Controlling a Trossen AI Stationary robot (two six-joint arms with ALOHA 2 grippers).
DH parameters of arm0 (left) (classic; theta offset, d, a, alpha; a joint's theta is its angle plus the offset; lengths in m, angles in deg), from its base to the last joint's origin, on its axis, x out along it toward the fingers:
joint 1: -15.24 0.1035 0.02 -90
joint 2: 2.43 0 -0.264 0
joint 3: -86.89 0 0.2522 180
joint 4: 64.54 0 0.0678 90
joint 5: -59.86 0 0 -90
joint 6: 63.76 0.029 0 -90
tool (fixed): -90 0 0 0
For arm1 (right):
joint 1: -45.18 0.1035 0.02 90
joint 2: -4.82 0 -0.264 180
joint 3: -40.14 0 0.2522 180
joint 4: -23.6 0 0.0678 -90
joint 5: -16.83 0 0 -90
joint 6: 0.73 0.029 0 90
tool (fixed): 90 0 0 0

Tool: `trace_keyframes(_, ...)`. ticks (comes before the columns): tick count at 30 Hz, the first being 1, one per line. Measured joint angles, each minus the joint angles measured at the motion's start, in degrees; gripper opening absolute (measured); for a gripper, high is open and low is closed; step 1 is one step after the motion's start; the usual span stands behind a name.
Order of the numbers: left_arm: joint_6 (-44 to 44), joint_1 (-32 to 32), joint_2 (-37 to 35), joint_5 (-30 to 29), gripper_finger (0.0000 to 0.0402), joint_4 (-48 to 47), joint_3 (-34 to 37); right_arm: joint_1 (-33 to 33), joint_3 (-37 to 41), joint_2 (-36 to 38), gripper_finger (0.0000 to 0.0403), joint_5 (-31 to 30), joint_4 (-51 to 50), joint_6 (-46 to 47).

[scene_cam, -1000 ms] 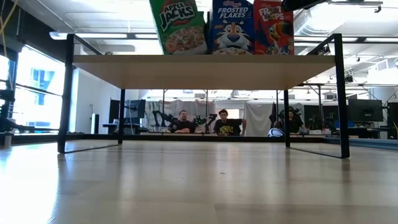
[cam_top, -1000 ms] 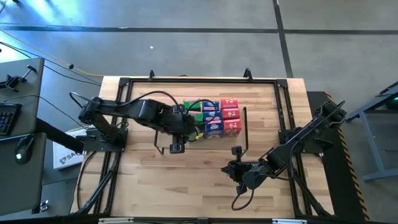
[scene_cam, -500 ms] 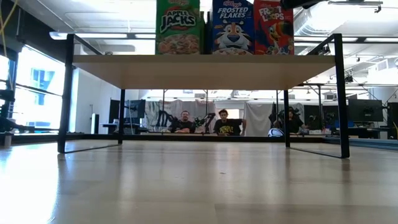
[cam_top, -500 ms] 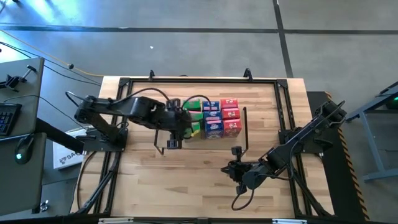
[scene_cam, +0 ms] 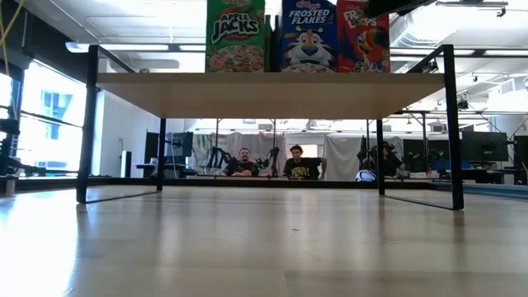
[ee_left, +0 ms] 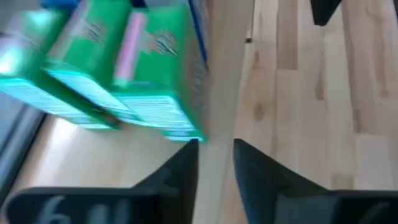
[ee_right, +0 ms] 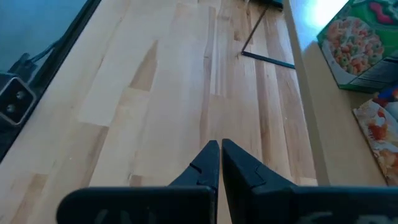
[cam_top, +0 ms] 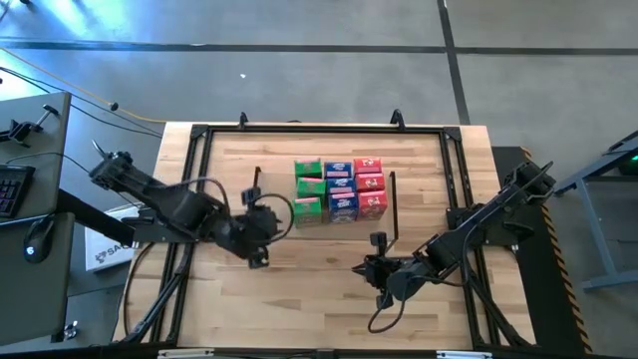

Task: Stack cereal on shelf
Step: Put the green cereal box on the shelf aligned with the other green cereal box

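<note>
A robotics lab or open workshop: the wooden tabletop (cam_top: pixel 299 289) sits on a polished concrete floor (cam_top: pixel 299 80), and beyond it people (scene_cam: pixel 268 162) sit at workstations with monitors (scene_cam: pixel 483 147), robot arms (scene_cam: pixel 216 155), exposed ceiling ducts (scene_cam: pixel 412 29) and large windows (scene_cam: pixel 49 115).

Nine cereal boxes (cam_top: pixel 340 187) in three rows on the shelf (cam_top: pixel 399 209), left gripper (cam_top: pixel 261 199) just beside them.

Bare shelf (cam_top: pixel 274 189) beside green boxes (cam_top: pixel 307 188)
</note>
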Motion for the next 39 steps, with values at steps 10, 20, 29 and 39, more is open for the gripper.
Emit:
trace_keyframes(10,-0.19,3.37,-1.61,-1.1,0.0019,27.12,19.33,-0.34,-10.27,-0.07,0.0002,-1.51,-17.47,5.88)
trace_keyframes(20,5.65,6.84,-1.26,-1.29,0.0021,32.09,20.45,-2.13,-23.86,0.02,0.0002,-4.74,-56.55,31.05)
trace_keyframes(29,6.41,7.96,-1.26,1.8,0.0021,34.74,20.45,-8.29,-21.79,0.02,0.0002,-5.01,-63.73,36.08)
trace_keyframes(39,8.0,8.25,1.03,3.96,0.0021,36.63,20.43,-11.59,-21.0,0.0,0.0002,-5.51,-56.01,27.75)
